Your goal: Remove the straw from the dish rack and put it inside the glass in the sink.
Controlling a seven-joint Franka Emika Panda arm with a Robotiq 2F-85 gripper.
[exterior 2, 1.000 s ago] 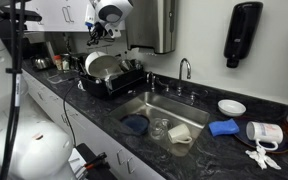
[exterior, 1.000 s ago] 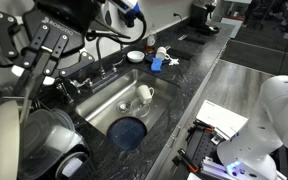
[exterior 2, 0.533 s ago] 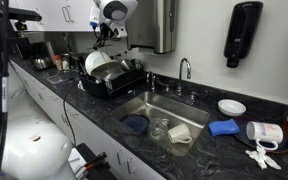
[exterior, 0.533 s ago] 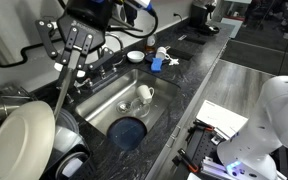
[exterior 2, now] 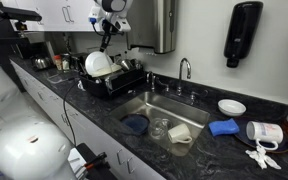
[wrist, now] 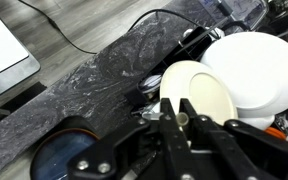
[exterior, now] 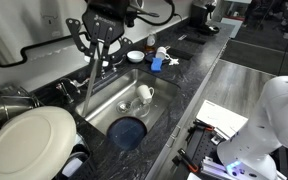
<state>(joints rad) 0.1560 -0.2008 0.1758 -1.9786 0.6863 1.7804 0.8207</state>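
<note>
Nearest to us in an exterior view is the big white plate [exterior: 29, 140], bottom-left corner, sitting in the dish rack [exterior 2: 109, 88] w/ steel pots behind it. Next up is the sink [exterior: 104, 100], set in the dark speckled countertop [exterior: 189, 85], w/ a blue bowl [exterior: 127, 132] on its floor at the near end. A bit further along the basin is the mug [exterior: 144, 94], small and whitish, well apart from the bowl.

The straw [exterior: 91, 80] isn't in the glass, it's up in the air. It hangs as a long thin pale line, tilted, top end pinched in the gripper [exterior: 98, 46] and bottom end pointing down toward the rack side of the sink. Can't tell if the low tip touches anything.

In the wrist view we see the fingers [wrist: 168, 128] pulled in narrow, w/ a small pale bit clamped between them, prob the straw seen end-on. Plates show below/behind them there.

From the opposite side, the gripper [exterior 2: 108, 35] sits high above the rack and plate; the straw is too thin to make out properly there. Faucet [exterior 2: 185, 70] is at the far edge of the sink, by the wall.
</note>
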